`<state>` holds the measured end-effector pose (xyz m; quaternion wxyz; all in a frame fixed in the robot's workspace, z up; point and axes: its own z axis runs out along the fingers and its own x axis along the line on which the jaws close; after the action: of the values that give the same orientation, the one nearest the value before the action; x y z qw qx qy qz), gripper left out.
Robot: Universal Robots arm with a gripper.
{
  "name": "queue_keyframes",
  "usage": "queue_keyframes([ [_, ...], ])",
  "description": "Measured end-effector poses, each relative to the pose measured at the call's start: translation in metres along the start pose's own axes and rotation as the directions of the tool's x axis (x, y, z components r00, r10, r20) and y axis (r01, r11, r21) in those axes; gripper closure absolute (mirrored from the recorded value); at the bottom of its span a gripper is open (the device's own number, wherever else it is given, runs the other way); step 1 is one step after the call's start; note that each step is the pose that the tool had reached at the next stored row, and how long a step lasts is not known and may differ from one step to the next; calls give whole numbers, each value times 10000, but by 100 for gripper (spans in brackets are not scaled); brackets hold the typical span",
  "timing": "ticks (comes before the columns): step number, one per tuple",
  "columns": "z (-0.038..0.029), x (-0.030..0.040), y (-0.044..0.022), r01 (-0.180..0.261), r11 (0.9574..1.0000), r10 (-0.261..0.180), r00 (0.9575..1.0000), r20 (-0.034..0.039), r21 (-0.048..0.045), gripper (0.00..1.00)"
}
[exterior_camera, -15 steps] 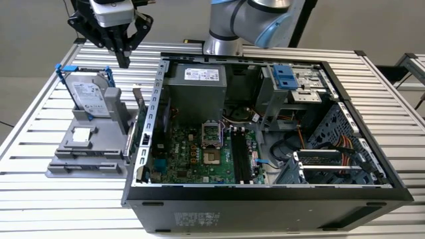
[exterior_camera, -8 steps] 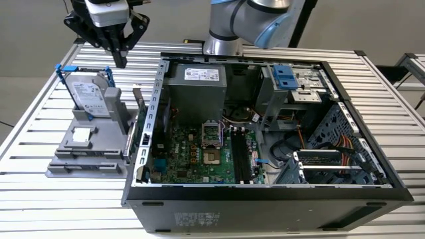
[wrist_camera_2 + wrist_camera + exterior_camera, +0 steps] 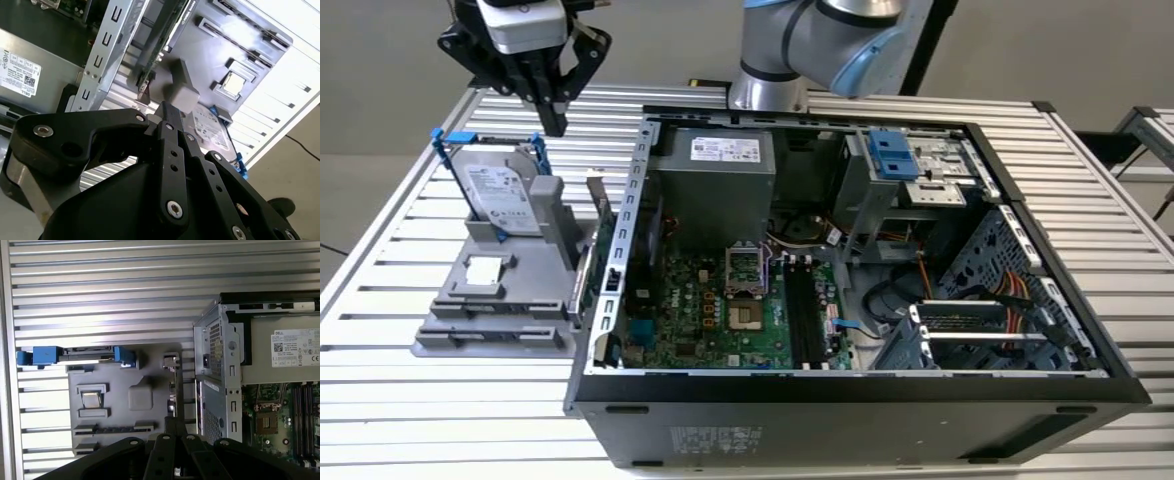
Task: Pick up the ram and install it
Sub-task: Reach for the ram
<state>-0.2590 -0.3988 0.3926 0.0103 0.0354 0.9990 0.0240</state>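
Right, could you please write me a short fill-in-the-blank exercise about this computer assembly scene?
1. The hand hangs above the grey holder, ___ the computer case.
2. The hard drive standing in the holder has a ___ frame.
3. Inside the case, the motherboard is ___ in colour.
4. In the exterior view, the holder lies to the ___ of the case.
Missing words: outside; blue; green; left.

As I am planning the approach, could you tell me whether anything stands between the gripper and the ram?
Nothing visible does. The gripper hangs above the gray holder, where the ram stands upright, with open air between them. The hard drive stands off to one side.
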Motion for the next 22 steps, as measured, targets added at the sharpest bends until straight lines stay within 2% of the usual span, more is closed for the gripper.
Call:
queue_keyframes([
  [22, -4, 206, -14, 0, 10000, 0, 10000, 1, 0, 100],
])
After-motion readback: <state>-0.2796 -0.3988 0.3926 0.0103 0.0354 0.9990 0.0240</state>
